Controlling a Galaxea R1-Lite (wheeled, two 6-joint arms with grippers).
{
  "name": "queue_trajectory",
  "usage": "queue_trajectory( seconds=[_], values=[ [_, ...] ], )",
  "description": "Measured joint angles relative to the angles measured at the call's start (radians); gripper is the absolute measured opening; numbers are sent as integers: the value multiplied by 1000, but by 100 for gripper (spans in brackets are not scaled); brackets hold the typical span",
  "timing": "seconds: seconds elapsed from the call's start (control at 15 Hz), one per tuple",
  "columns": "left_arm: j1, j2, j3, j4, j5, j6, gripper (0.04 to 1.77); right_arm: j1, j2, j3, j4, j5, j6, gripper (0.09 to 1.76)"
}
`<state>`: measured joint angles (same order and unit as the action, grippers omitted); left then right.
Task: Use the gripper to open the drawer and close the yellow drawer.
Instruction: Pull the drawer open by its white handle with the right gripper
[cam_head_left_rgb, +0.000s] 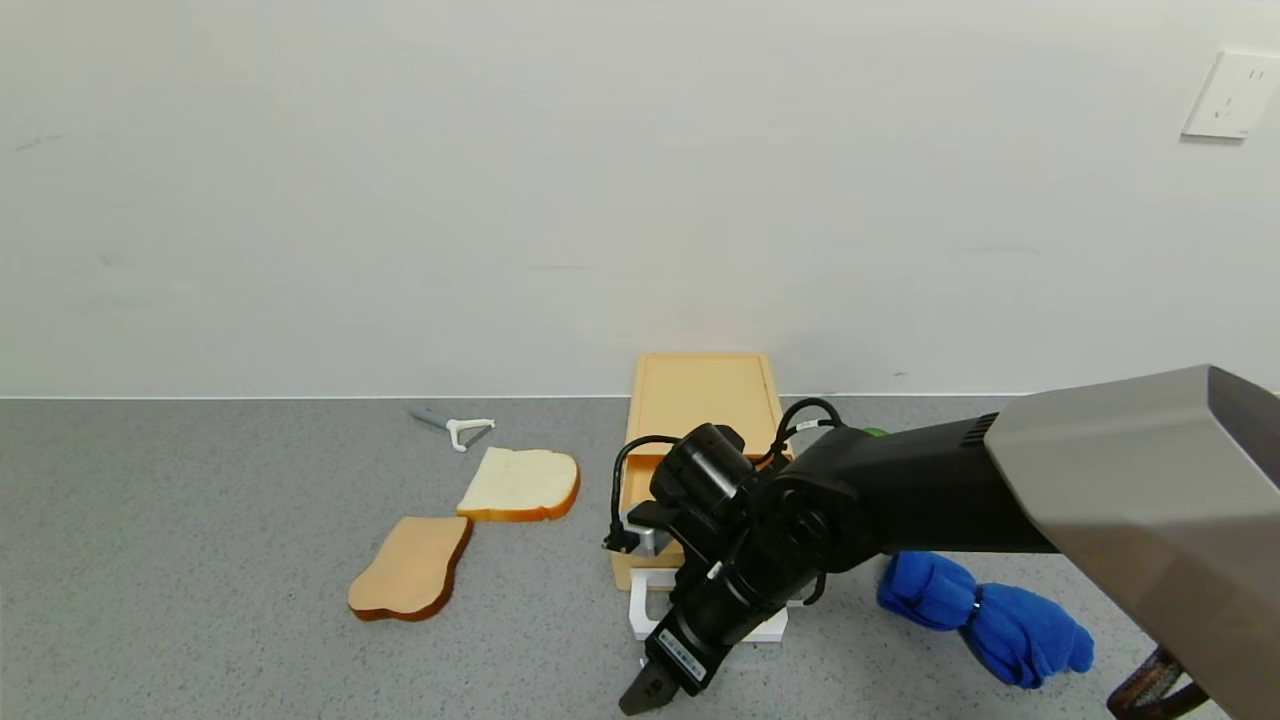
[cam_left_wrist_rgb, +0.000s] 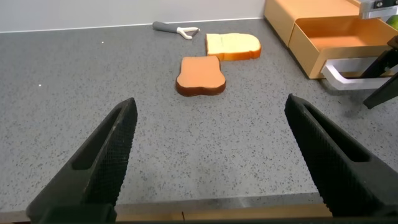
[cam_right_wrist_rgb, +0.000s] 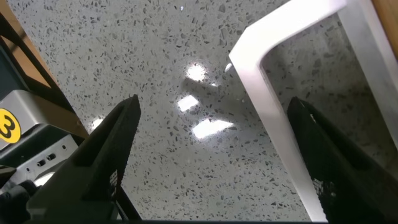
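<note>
The pale yellow drawer box (cam_head_left_rgb: 700, 395) stands against the wall with its drawer pulled partly out, also seen in the left wrist view (cam_left_wrist_rgb: 336, 37). Its white loop handle (cam_head_left_rgb: 640, 605) points toward me. My right gripper (cam_head_left_rgb: 660, 680) hangs over the handle at the drawer's front, fingers pointing down and toward me. In the right wrist view it (cam_right_wrist_rgb: 212, 102) is open and empty, with a bar of the white handle (cam_right_wrist_rgb: 273, 106) lying between the fingers, close to one of them. My left gripper (cam_left_wrist_rgb: 210, 102) is open and empty over bare counter near the front edge.
Two bread slices (cam_head_left_rgb: 412, 568) (cam_head_left_rgb: 522, 484) lie left of the drawer, with a white peeler (cam_head_left_rgb: 462, 430) behind them. A blue cloth (cam_head_left_rgb: 985, 615) lies right of the drawer, and something green (cam_head_left_rgb: 876, 432) shows behind the right arm. The wall runs close behind.
</note>
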<state>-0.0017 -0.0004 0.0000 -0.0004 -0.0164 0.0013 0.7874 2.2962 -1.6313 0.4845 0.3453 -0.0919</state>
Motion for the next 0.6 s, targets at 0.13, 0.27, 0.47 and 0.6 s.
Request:
queue_trajectory(
  seconds=[0.13,0.27,0.47,0.6],
  values=[
    [0,0,0,0,0,0,172,1,-2,6,-1,-1,0,171],
    [0,0,0,0,0,0,172,5,-6,17,-3,-3,-1,171],
    [0,0,0,0,0,0,172,12,-13,28,-1,-2,1,171],
    [0,0,0,0,0,0,172,18,-17,35,-2,-3,1,171]
  ],
)
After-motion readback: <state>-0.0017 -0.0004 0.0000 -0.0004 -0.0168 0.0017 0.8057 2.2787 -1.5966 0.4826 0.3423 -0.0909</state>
